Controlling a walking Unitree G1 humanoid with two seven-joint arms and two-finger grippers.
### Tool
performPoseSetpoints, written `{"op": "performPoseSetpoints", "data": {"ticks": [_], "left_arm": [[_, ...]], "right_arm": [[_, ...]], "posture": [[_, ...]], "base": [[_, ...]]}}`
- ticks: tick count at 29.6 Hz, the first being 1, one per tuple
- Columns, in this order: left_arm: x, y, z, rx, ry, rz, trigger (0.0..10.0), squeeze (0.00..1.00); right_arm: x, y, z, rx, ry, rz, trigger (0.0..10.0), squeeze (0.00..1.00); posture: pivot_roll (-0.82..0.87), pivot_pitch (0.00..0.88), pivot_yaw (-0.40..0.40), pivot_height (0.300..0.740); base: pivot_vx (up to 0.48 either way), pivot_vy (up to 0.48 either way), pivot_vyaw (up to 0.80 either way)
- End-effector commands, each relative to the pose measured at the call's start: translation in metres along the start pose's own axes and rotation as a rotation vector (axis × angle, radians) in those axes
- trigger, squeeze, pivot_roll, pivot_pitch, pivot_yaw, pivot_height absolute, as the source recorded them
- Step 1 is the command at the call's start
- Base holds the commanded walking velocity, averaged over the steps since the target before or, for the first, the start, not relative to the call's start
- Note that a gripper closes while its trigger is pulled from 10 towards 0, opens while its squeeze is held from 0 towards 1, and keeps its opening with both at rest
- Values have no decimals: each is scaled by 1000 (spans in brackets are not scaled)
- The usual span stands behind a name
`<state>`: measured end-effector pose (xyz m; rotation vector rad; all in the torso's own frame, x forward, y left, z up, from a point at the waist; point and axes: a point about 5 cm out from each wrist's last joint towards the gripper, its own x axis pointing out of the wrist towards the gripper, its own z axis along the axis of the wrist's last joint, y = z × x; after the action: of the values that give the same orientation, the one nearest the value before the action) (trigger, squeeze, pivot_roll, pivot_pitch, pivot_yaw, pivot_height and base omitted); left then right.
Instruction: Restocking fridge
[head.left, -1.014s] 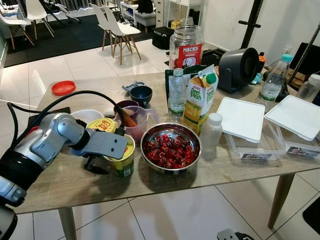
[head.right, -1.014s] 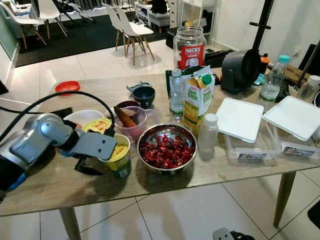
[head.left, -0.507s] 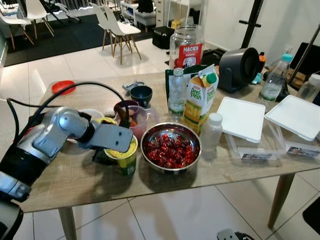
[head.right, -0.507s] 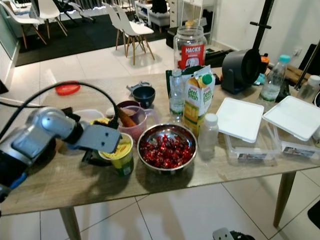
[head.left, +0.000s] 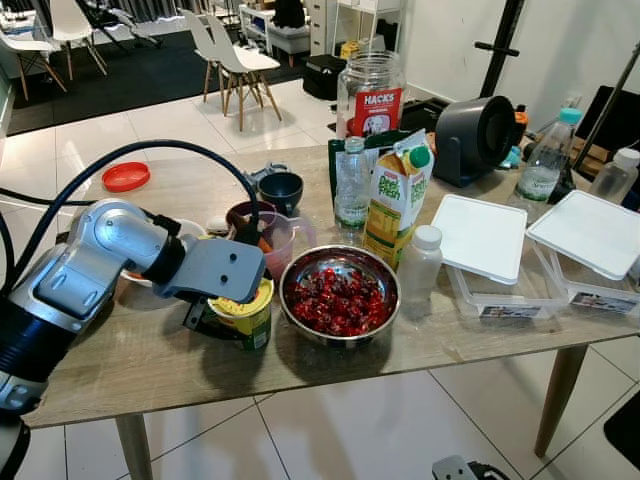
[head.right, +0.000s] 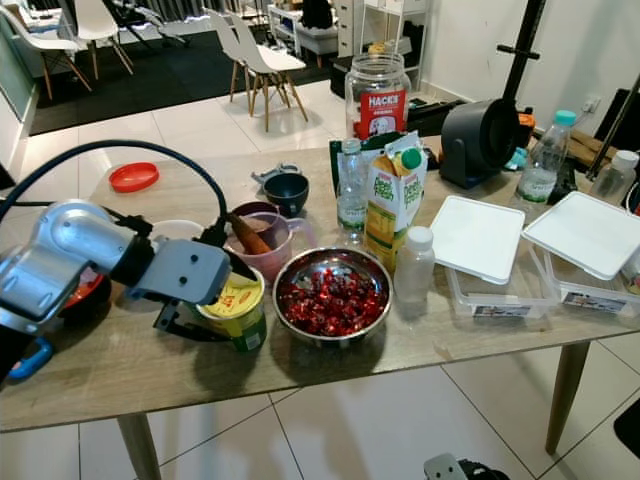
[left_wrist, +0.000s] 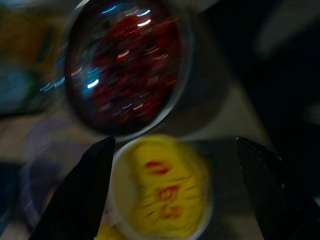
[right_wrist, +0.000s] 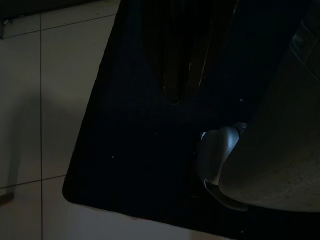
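On the wooden table (head.left: 480, 340) in front of you, your left gripper (left_wrist: 175, 200) sits at the yellow-lidded noodle cup (head.left: 240, 308), near the front edge. Its 2 black fingers (left_wrist: 80, 195) stand wide apart on either side of the cup; the wrist view shows a gap on each side, so they straddle it without gripping. That view is blurred.

Just beside the cup, on its right, stands a steel bowl of red cherries (head.left: 340, 297); cup and bowl nearly touch. Behind the cup: a clear pink measuring jug (head.left: 275, 238) with a brown item inside, and a white bowl (head.right: 175, 232) partly hidden by your left arm.

Behind the steel bowl, 1 orange-juice carton with a green cap (head.left: 397, 200) stands upright, with a small clear water bottle (head.left: 352, 184) just to its left and a small white-capped bottle (head.left: 420, 265) in front of it to the right. Farther back is 1 large Hacks jar (head.left: 371, 92). A small dark bowl (head.left: 282, 189) stands left of the water bottle. A red lid (head.left: 126, 176) lies near the far left corner.

On the right side, 2 clear containers with white lids (head.left: 487, 240) (head.left: 590, 235) sit side by side. A black round appliance (head.left: 476, 135) stands behind them.

Your right wrist view is very dark: floor tiles and a dark mat (right_wrist: 125, 150). Right finger state: cannot tell.
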<state>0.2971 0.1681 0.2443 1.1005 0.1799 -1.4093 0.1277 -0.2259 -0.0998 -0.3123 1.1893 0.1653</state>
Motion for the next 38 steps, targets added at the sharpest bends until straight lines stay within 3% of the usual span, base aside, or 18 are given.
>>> {"op": "performPoseSetpoints", "data": {"ticks": [1, 7, 9, 13, 21, 28, 34, 38], "left_arm": [[4, 3, -8, -53, 0, 108, 10000, 0], [15, -3, -16, -87, 52, 182, 10000, 0], [18, -17, -26, -119, 114, 129, 10000, 0], [14, -21, -24, -112, 120, 96, 10000, 0], [5, -10, -19, -77, 125, 159, 10000, 0], [8, -7, -17, -62, 125, 191, 10000, 0], [7, 8, -16, -27, 123, 297, 10000, 0], [8, 10, -15, -21, 114, 313, 10000, 0]], "right_arm": [[1, 7, 3, -13, -7, 22, 10000, 0], [1, 7, 3, -15, -5, 23, 10000, 0], [1, 7, 3, -16, -5, 23, 10000, 0], [1, 7, 3, -18, -4, 23, 10000, 0], [1, 7, 2, -19, -3, 23, 10000, 0], [1, 7, 2, -21, -3, 24, 10000, 0], [1, 5, 0, -25, 2, 19, 10000, 0], [0, 4, 0, -27, 3, 19, 10000, 0]], "posture": [[-53, 0, 35, 740], [-50, 0, 34, 740], [-49, 0, 34, 740], [-48, 0, 34, 740], [-47, 0, 32, 740], [-49, 0, 30, 740], [-50, 0, 28, 740], [-51, 0, 30, 740]], "base": [[0, 0, 0], [0, 0, 0], [0, 0, 0], [0, 0, 0], [0, 0, 0], [0, 0, 0], [0, 0, 0], [0, 0, 0]]}}
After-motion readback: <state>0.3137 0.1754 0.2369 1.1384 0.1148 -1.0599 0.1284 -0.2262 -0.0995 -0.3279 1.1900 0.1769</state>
